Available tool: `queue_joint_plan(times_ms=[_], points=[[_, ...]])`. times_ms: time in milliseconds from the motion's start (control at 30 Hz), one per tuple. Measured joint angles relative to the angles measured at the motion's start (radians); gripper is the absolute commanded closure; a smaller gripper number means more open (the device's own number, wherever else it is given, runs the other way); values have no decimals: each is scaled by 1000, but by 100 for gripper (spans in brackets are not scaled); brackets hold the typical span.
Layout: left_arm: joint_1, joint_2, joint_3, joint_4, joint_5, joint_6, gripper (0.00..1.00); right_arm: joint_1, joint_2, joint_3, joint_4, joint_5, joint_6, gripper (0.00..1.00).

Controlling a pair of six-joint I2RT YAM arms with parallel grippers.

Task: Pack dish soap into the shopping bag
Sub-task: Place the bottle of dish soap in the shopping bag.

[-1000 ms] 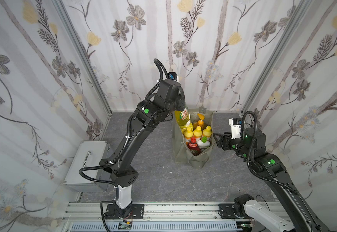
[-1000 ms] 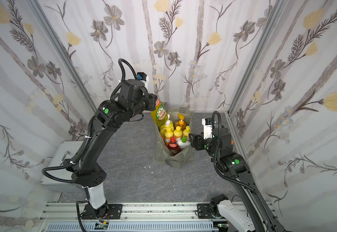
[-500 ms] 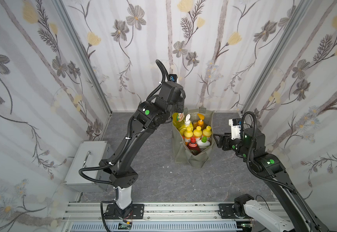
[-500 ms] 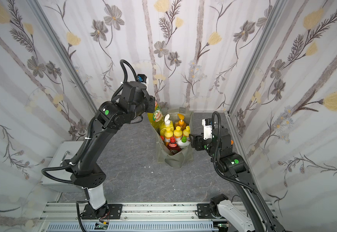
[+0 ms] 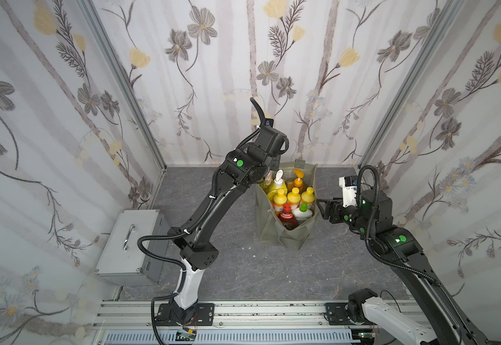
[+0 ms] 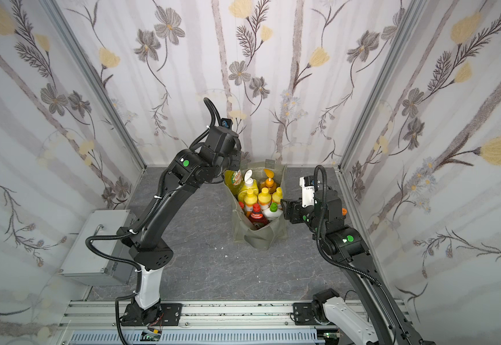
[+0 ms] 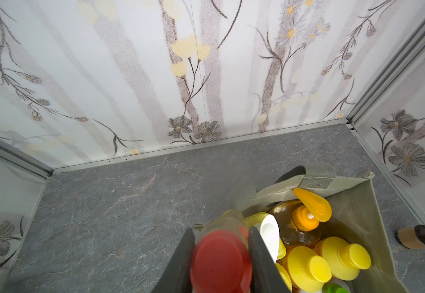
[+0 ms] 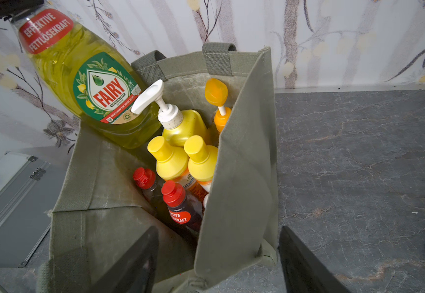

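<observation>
Lowered over the last second, the yellow-green bottle (image 8: 87,83) now has its base below the rim of the shopping bag (image 8: 241,177); before, it hung clear above the opening. My left arm has come down with it. The bottle leans at the far left corner of the bag's mouth, just beside the yellow bottle with the white pump (image 8: 181,126). My left jaws are clamped narrow on its red cap (image 7: 221,261), with 1 dark finger (image 7: 181,261) on each side.

Inside the bag I count the orange pump bottle (image 8: 220,111) at the back and 3 yellow-capped bottles (image 5: 294,194) in the middle. Toward the front are 2 red-capped bottles (image 8: 173,195) and 1 white bottle with a green cap (image 5: 303,210). All of these stand upright, packed close. The bag stands open on the grey desk (image 5: 243,268), toward the back wall.

My right jaws stand wide and hold nothing, level with the bag's right rim. In the right wrist view 1 finger (image 8: 135,258) sits over the inside and the other outside. The fabric wall runs between them, untouched as far as I can tell. Well off to the left, against the side wall, sits the grey metal box (image 5: 129,239).
</observation>
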Motion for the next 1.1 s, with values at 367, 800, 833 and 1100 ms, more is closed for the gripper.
queue_joint_plan(times_ms=[367,800,833,1100], points=[[-45,56,26,-16,-135,-9,100,0,34,28,2,-19,8,26],[-43,79,-76,-10,-173,-80,100,0,44,35,8,-34,8,26],[-41,77,-89,-9,-168,-87,100,0,44,34,8,-38,7,26],[6,40,-225,42,-61,-150,100,1,56,32,8,-72,7,25]])
